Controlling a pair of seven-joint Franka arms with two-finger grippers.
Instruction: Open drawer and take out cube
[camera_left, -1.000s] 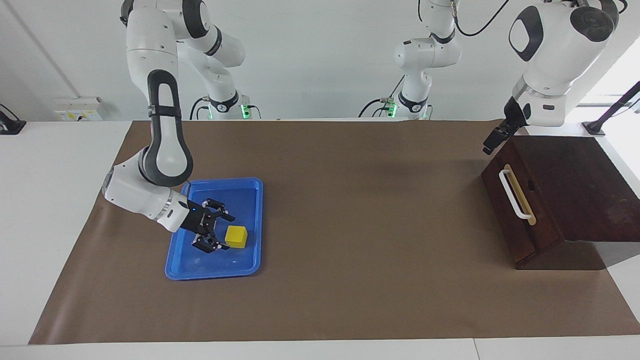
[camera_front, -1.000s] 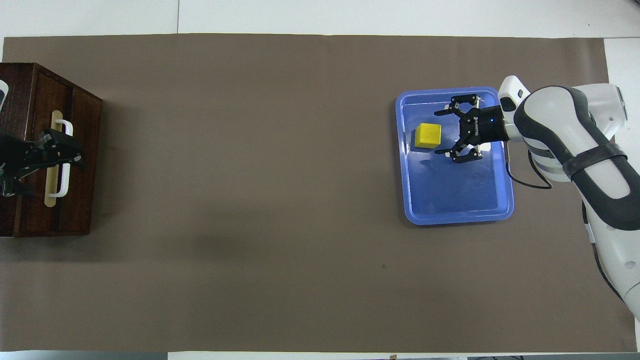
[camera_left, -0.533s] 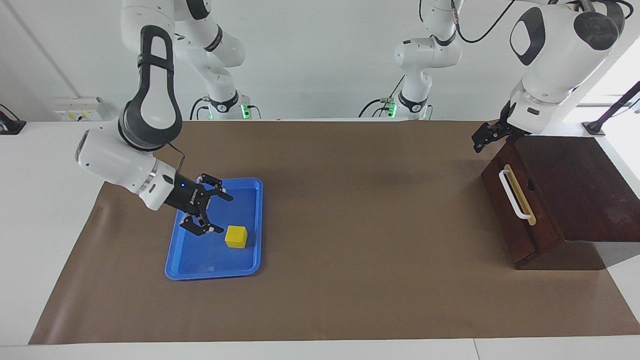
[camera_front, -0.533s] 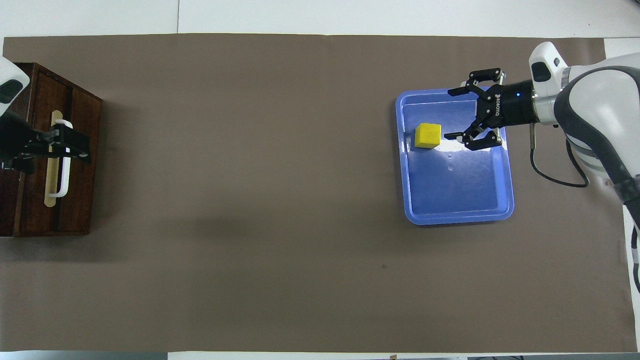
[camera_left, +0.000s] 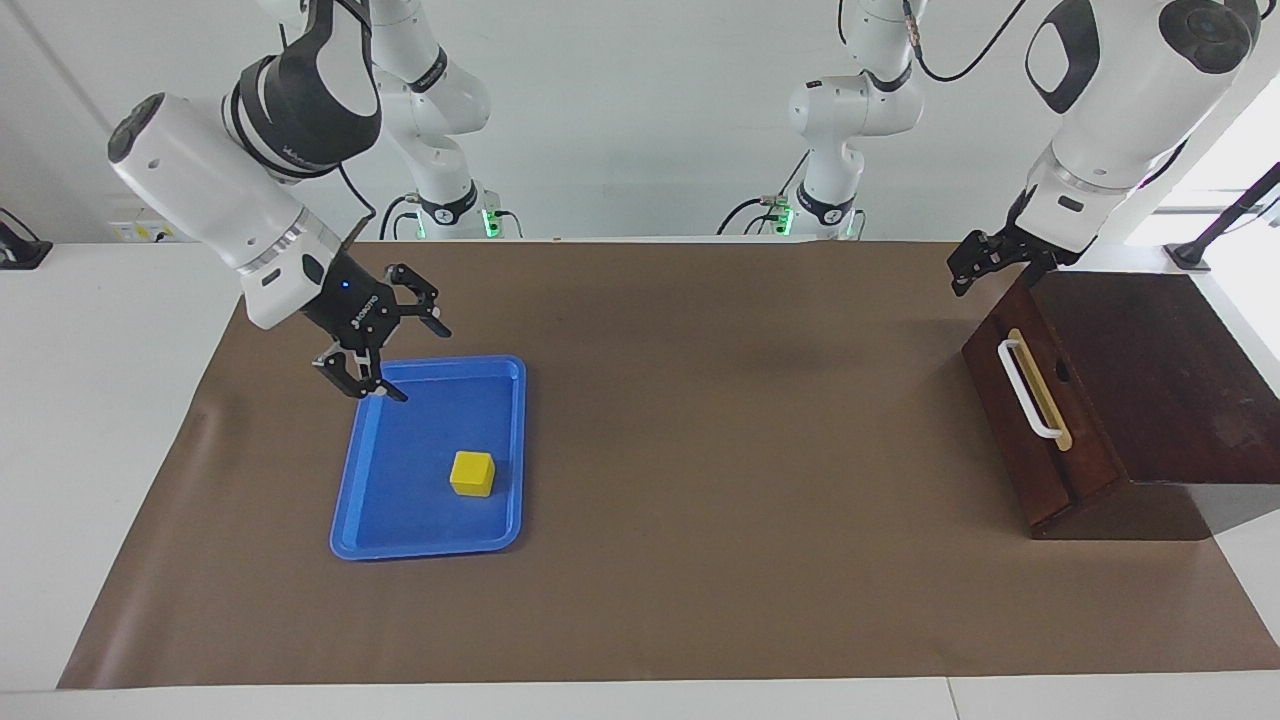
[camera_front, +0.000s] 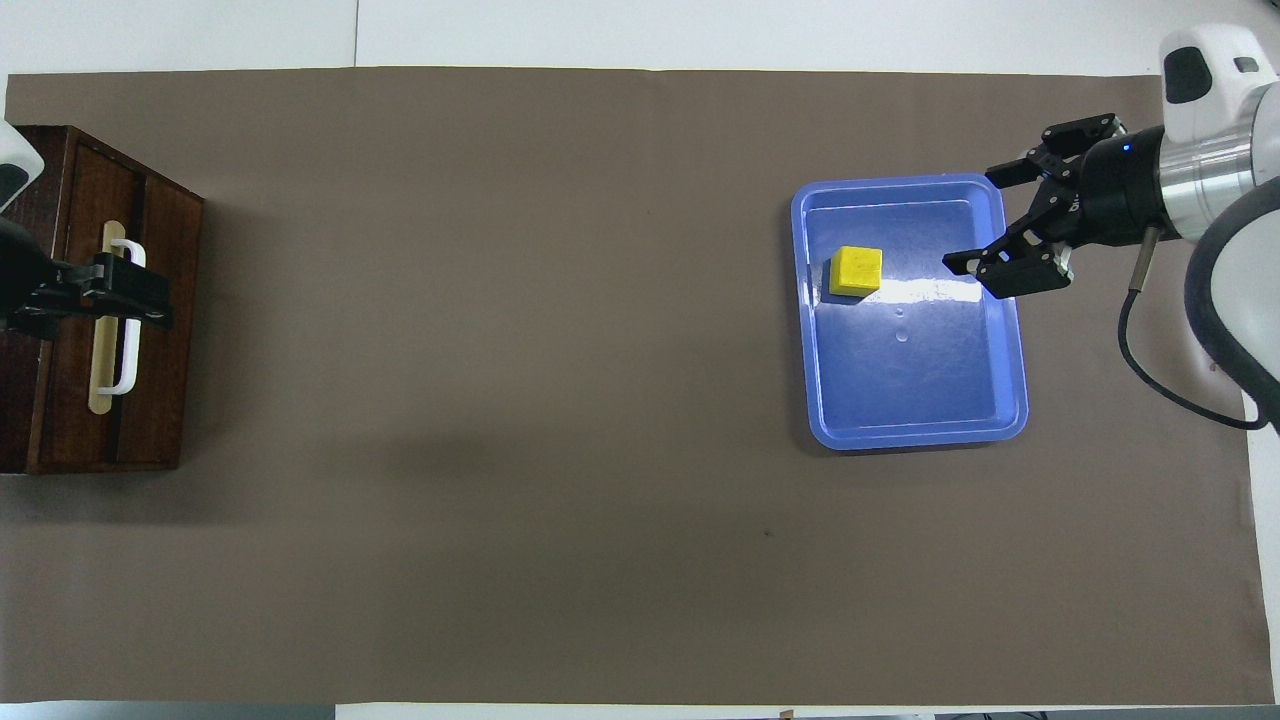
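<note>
Facing view, L to R.

Right gripper (camera_left: 385, 345): up in air over tray edge nearest robots, jaws spread wide, nothing held. 1 s ago sat low in blue tray (camera_left: 365, 470) just beside cube; half a sec ago already lifting; now clear of it and risen. Cube (camera_left: 472, 473) below and ahead of that gripper, apart from it, resting flat in tray, same spot as before. Means, as a judgement: cube released and placed, right arm withdrawing, its part looks done.

Brown mat (camera_left: 700, 400): covers table between both grippers, bare in the middle.

Left gripper (camera_left: 985, 262): raised just above top edge of drawer (camera_left: 1020, 420) front, at the corner nearest robots, not touching handle (camera_left: 1028, 390). Looks open and empty; overhead view shows black fingers (camera_front: 135, 300) spread across the handle bar, but raised, so no contact read from it. 1 s ago hung a bit lower by same corner; since then lifted slightly and turned. Drawer front flush w/ dark box (camera_left: 1160, 380), i.e. closed, unchanged over the sec. Judgement: take-out finished, drawer shut again, only right arm backing off, left staying by drawer; little or nothing left.

Writing: small white lettering on right gripper body, prob. a maker's name, too small to read for sure. Dark band on right arm carries lettering too, not legible. No other labels seen.
</note>
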